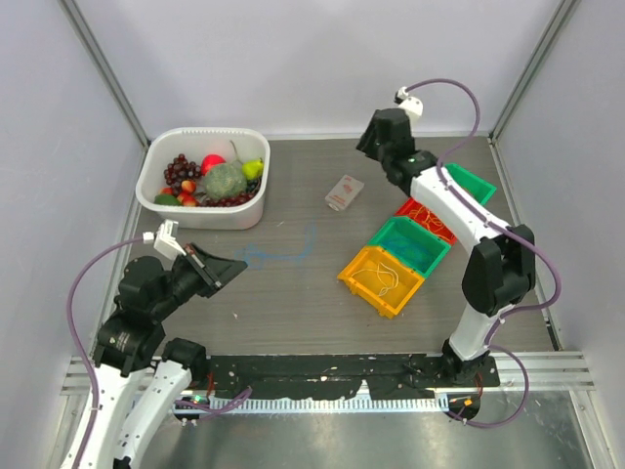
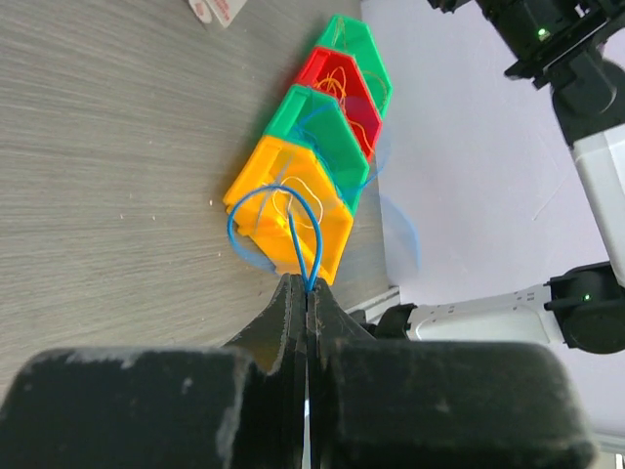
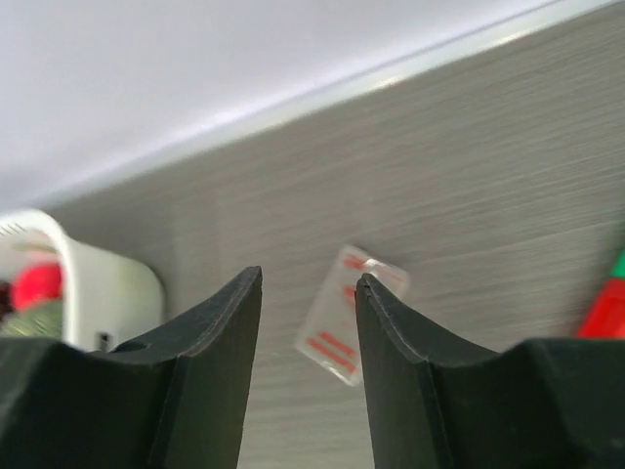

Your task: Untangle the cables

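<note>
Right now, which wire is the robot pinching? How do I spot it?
Find the white fruit tub on the table's left. Just nearer, the left gripper pinches a thin blue cable. It alone loops outside the coloured bins.

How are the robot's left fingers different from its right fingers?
The left fingers are squeezed together, while the right fingers stand apart with a gap between them. The left fingers pinch a thin blue cable that loops out of them; the right fingers hold nothing. The left fingers point toward the yellow bin, and the right fingers point toward a small packet. Both pairs are black.
</note>
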Controlling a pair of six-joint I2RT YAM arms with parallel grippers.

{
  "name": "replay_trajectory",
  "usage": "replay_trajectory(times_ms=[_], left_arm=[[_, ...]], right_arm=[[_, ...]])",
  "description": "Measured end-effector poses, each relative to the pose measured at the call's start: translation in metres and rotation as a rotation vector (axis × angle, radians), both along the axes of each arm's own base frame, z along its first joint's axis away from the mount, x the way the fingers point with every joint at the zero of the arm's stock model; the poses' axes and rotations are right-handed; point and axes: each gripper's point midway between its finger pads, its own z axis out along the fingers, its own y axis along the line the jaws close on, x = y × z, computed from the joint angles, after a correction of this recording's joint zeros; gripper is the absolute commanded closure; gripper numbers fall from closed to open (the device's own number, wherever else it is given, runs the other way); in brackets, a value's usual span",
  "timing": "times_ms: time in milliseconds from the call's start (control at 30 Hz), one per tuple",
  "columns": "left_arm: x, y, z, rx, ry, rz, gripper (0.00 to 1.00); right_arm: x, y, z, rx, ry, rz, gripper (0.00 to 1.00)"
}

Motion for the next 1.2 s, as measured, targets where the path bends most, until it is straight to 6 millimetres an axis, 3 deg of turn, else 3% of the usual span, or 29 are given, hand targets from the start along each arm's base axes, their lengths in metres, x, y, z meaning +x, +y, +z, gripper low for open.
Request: replay_trajectory(times_ms=[67,133,167,267,300,400,467,600,767,933,1200], left_arm=[[0.002,-0.003,-0.003,0.003,0.023,-0.016,1.0],[0.008,-0.011,-0.01,0.009,0.081,-0.047,1.0],[0.012,-0.015,-0.014,0.013,0.117,-0.064,1.0],[0.023,-0.029,-0.027,0.015,0.221,-0.128,1.0],[0.026,-0.035,-0.029,0.005,0.247,-0.16,1.0],[0.034,-0.054,-0.035,-0.036,0.31,-0.258,1.0],[0.035,-0.063,-0.035,-0.07,0.339,-0.319,1.0],[0.035,-0.081,-0.021,-0.14,0.37,-0.462,1.0],[0.024,-0.092,-0.002,-0.204,0.337,-0.602,1.0],[0.013,-0.1,0.012,-0.233,0.296,-0.695,1.0],[0.002,-0.102,0.017,-0.265,0.255,-0.749,1.0]], right_arm=[[0.002,-0.016,-0.011,-0.056,0.063,0.073,0.47],[-0.015,-0.007,-0.023,-0.086,0.136,0.228,0.46],[-0.031,0.008,-0.027,-0.092,0.163,0.334,0.42],[-0.098,0.054,-0.026,-0.096,0.183,0.621,0.41],[-0.133,0.075,-0.018,-0.095,0.17,0.747,0.4],[-0.221,0.124,0.027,-0.031,0.033,1.093,0.4],[-0.256,0.137,0.053,0.012,-0.067,1.238,0.4],[-0.276,0.149,0.079,0.055,-0.212,1.378,0.41],[-0.283,0.171,0.056,0.129,-0.166,1.531,0.42],[-0.303,0.168,0.026,0.197,-0.065,1.611,0.43],[-0.339,0.153,0.028,0.275,-0.058,1.669,0.48]])
